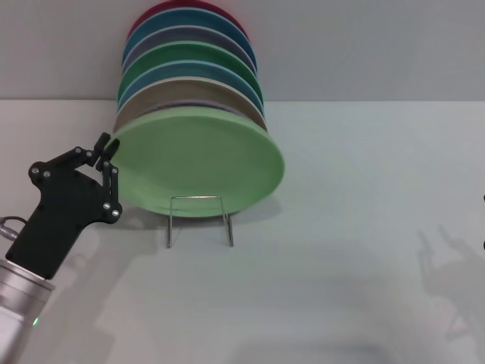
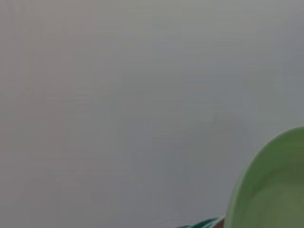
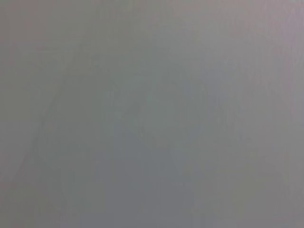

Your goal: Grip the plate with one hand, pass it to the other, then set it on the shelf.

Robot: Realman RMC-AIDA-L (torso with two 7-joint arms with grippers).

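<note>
The light pastel-green plate stands tilted at the front of the row of plates, its lower edge in the silver wire shelf. My left gripper is at the plate's left rim, its two black fingers closed together on the rim. The plate's edge also shows in the left wrist view. Of my right gripper only a dark sliver shows at the right edge of the head view, far from the plate. The right wrist view shows only a plain grey surface.
Behind the light green plate stand several other plates in the same rack, among them a tan one, an emerald-green one and a red one. The white table extends to the right and front. A grey wall is behind.
</note>
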